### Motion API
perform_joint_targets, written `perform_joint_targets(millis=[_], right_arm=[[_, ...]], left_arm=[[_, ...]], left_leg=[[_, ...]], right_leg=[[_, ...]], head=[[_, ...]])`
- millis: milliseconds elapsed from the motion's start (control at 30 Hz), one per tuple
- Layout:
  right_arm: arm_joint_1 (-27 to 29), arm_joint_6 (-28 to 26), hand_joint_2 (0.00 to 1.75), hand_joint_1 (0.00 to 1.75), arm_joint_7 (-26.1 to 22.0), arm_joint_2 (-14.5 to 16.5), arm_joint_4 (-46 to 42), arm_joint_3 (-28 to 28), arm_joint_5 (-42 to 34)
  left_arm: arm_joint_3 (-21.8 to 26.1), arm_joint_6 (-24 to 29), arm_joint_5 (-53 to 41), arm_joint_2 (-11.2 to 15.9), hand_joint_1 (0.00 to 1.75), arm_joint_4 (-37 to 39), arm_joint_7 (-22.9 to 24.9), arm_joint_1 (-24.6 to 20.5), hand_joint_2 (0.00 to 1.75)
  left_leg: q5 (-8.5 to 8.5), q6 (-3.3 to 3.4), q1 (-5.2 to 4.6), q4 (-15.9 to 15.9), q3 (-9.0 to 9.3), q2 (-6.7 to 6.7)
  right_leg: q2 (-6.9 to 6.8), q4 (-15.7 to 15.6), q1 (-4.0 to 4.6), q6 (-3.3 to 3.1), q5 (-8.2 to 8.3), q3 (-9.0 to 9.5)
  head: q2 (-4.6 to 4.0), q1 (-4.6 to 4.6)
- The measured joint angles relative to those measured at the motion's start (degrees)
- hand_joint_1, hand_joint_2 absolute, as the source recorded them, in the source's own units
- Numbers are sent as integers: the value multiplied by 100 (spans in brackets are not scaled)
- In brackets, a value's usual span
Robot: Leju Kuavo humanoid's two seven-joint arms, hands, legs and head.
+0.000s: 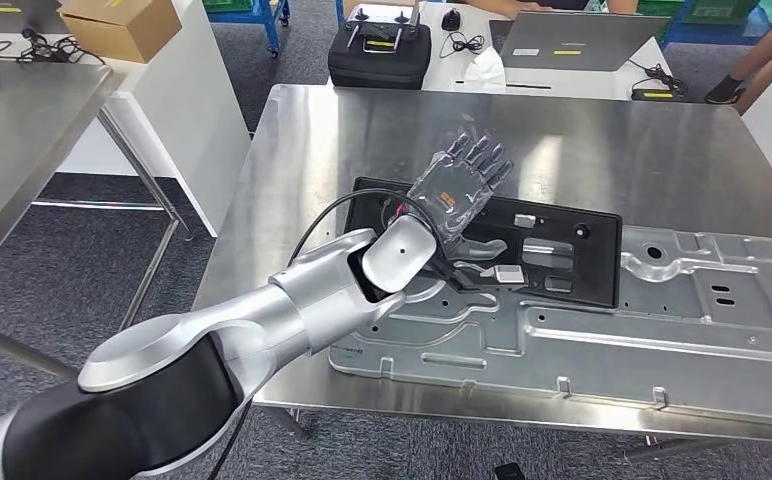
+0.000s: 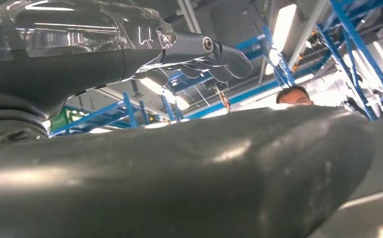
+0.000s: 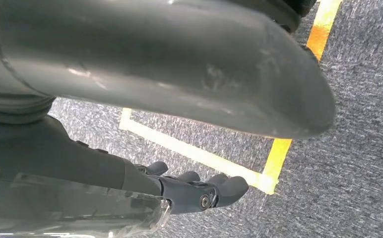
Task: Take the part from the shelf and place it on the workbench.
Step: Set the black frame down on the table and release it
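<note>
Left hand (image 1: 460, 180) empty, fingers spread, over black part (image 1: 562, 262) on steel workbench (image 1: 362, 130); grey carpet (image 1: 72, 270) round.

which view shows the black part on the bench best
The head view: the black part lies flat on the steel workbench, partly over a silver panel, with the left hand above its near end. Neither wrist view shows it clearly.

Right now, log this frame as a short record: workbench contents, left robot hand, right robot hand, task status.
workbench contents: black part lying on the steel workbench, with a silver sheet-metal panel beside it
left robot hand: open, fingers spread, above the black part's left end, holding nothing
right robot hand: hanging over grey carpet with yellow tape, holding nothing
task status: black part appears placed
</note>
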Motion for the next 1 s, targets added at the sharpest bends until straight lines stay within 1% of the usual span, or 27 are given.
perform_joint_targets(millis=[33,100,133,167,200,267,300,333,367,400,433,467,500,533,567,600,633,667,700,767,800,833,867,900,933,967,1000], right_arm=[[-2,0,0,0,0,3,0,0,1],[1,0,0,0,0,3,0,0,2],[3,0,0,0,0,4,1,0,1],[6,0,0,0,1,4,1,0,1],[7,0,0,0,2,4,1,0,1],[7,0,0,0,4,7,0,0,2],[5,0,0,0,4,9,0,0,2],[4,0,0,0,4,10,0,0,2],[2,0,0,0,4,11,0,0,2],[-2,0,0,0,4,10,0,0,2],[-9,0,0,0,4,7,0,0,2],[-19,0,0,0,4,2,-1,1,2],[-34,0,0,0,4,-3,-1,1,3],[-48,0,0,0,4,-8,-2,1,3],[-55,1,0,0,4,-9,-2,1,4],[-56,2,0,0,4,-5,-2,1,4],[-53,4,0,0,8,-2,0,2,5],[-52,5,0,0,12,2,1,3,7],[-54,7,0,0,16,5,2,4,9],[-62,7,0,0,22,11,1,4,15],[-63,7,0,0,22,15,0,4,18],[-64,7,0,0,24,20,0,4,22],[-67,7,0,0,26,22,0,4,26],[-72,7,0,0,30,23,0,4,34],[-79,7,0,0,34,22,0,4,42],[-87,7,0,0,39,21,0,4,49],[-94,5,0,0,43,21,0,4,55]], left_arm=[[0,0,1,0,0,0,1,-3,0],[-1,-1,2,2,0,1,1,-4,0],[-1,-1,2,-3,0,1,1,-6,0],[-1,-1,2,-11,0,1,1,-9,0],[-1,-1,2,-18,0,1,1,-11,0],[-1,-1,2,-24,0,1,1,-4,0],[-1,-2,2,-20,0,2,1,0,0],[-1,-2,2,-16,0,2,1,5,0],[-1,-2,2,-11,0,3,1,8,0],[-1,-2,2,-8,0,3,1,7,0],[-1,-1,2,-8,0,2,1,5,0],[0,-1,2,-8,0,2,2,2,0],[1,-1,2,-7,0,1,3,-2,0],[1,-3,2,-7,0,1,3,-5,0],[1,-9,2,-6,0,1,4,-7,0],[1,-17,2,-3,0,2,4,-7,0],[1,-28,3,1,0,3,3,-9,0],[0,-39,3,7,0,4,2,-13,0],[-1,-50,4,13,0,7,2,-18,0],[-1,-71,4,21,0,10,1,-21,0],[-1,-79,4,25,0,12,1,-20,0],[-1,-84,4,30,0,13,1,-18,0],[-1,-86,4,34,0,14,1,-19,0],[-1,-86,4,37,0,13,1,-21,0],[-1,-86,4,36,0,12,1,-25,0],[-1,-85,4,26,0,5,0,-31,0],[-1,-84,5,17,0,-3,-2,-37,0]], left_leg=[[28,21,-16,-74,17,-10],[143,92,-34,-64,-56,-20],[213,137,-32,-70,-105,-21],[290,178,-28,-79,-166,-20],[360,214,-26,-81,-236,-18],[485,262,-56,-75,-393,-20],[544,275,-78,-71,-472,-19],[601,282,-100,-68,-547,-18],[655,286,-120,-64,-619,-17],[705,285,-138,-61,-681,-16],[749,282,-149,-58,-730,-11],[789,272,-163,-56,-767,-2],[834,252,-167,-58,-794,12],[876,228,-162,-61,-815,31],[921,199,-158,-67,-831,49],[950,172,-151,-67,-850,58],[904,138,-146,-39,-880,54],[757,98,-138,74,-933,38],[521,56,-122,290,-1013,20],[-27,-33,-60,979,-1208,-2],[-162,-72,-31,1298,-1270,-2],[-158,-110,-2,1491,-1267,0],[-37,-145,25,1514,-1181,3],[134,-180,54,1354,-1002,10],[252,-217,85,1056,-752,19],[266,-236,93,689,-484,17],[215,-229,94,379,-277,14]], right_leg=[[-2,-14,-3,41,46,-9],[-7,-69,-30,125,124,-24],[-8,-40,-41,158,56,-61],[-6,92,-48,185,-117,-126],[-4,363,-52,202,-394,-222],[1,1165,-49,218,-961,-420],[2,1501,-46,216,-1104,-457],[2,1673,-39,202,-1126,-414],[3,1630,-24,173,-1045,-269],[8,1387,1,127,-924,-32],[21,1003,38,63,-836,281],[25,567,73,-6,-807,597],[34,218,107,-61,-819,831],[39,-9,138,-105,-843,972],[37,-115,157,-133,-840,1011],[34,-158,154,-154,-790,1001],[19,-196,144,-180,-722,981],[4,-235,126,-210,-649,945],[-13,-267,103,-227,-574,893],[-29,-264,88,-234,-450,737],[-38,-252,77,-215,-391,648],[-50,-230,60,-194,-334,551],[-62,-199,38,-163,-284,452],[-73,-153,11,-128,-241,351],[-80,-96,-13,-91,-207,258],[-84,-31,-29,-50,-181,174],[-87,22,-38,-6,-149,106]], head=[[0,-3],[0,7],[0,17],[0,40],[0,81],[1,174],[1,210],[1,233],[1,252],[0,268],[0,278],[0,284],[0,282],[0,276],[0,276],[0,283],[0,294],[0,293],[0,279],[0,227],[1,205],[1,178],[1,150],[1,119],[0,72],[0,3],[0,-61]])
